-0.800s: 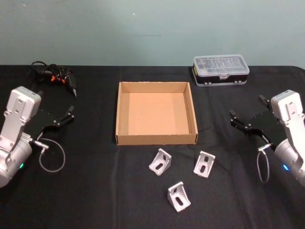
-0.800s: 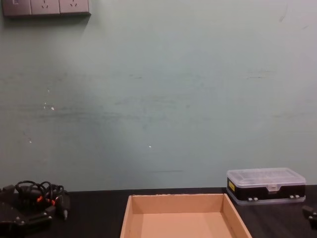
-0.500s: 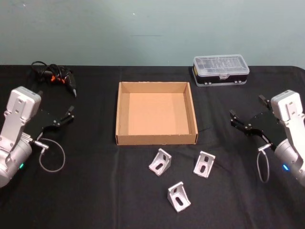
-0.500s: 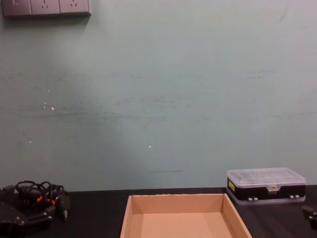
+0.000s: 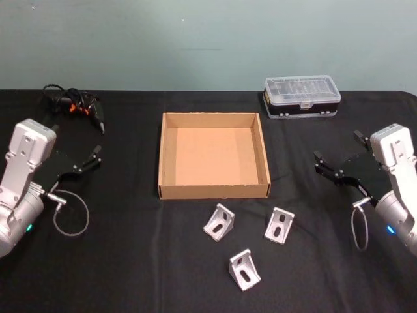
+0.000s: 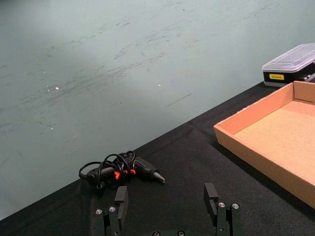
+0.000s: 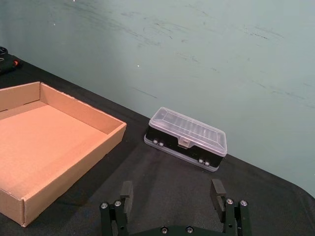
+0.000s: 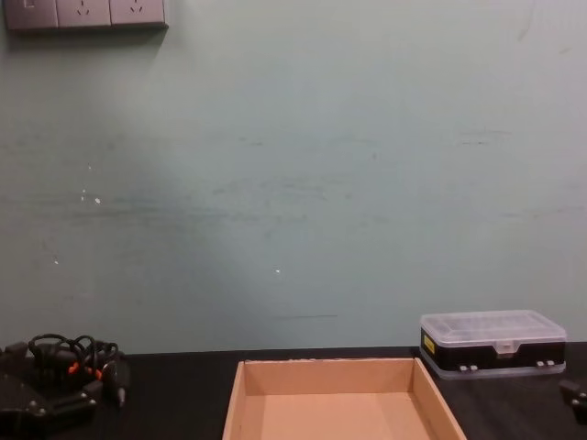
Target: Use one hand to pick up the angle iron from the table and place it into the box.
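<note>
Pale green wall [image 5: 208, 39] rises behind the black table [image 5: 130, 261], with a row of wall sockets [image 8: 84, 13] high on its left side in the chest view. Close to the tabletop's far left corner lies a black tool [image 5: 88, 109] with orange marks, tangled in its own dark cable.

Nearer than that, by the left edge, the left gripper [image 5: 77, 140] hovers over the tabletop on its silver-grey arm. Its jaws stand apart with nothing between them, as the left wrist view shows.

At the middle of the tabletop sits the box [image 5: 214, 190], tan cardboard with low walls, and its floor is bare. Three angle irons lie on the tabletop just in front of the box's near wall, none of them touching it. The left angle iron [image 5: 219, 222] lies closest to that wall. The nearest angle iron [image 5: 244, 268] lies farther toward the tabletop's near edge. The right angle iron [image 5: 279, 225] lies just beside the first, below the box's near right corner.

A plastic case [image 5: 301, 96] with a clear lid and black base rests at the far edge, just right of the box's far right corner.

By the right edge the right gripper [image 5: 338, 147] hovers, its jaws likewise spread wide and holding nothing.
</note>
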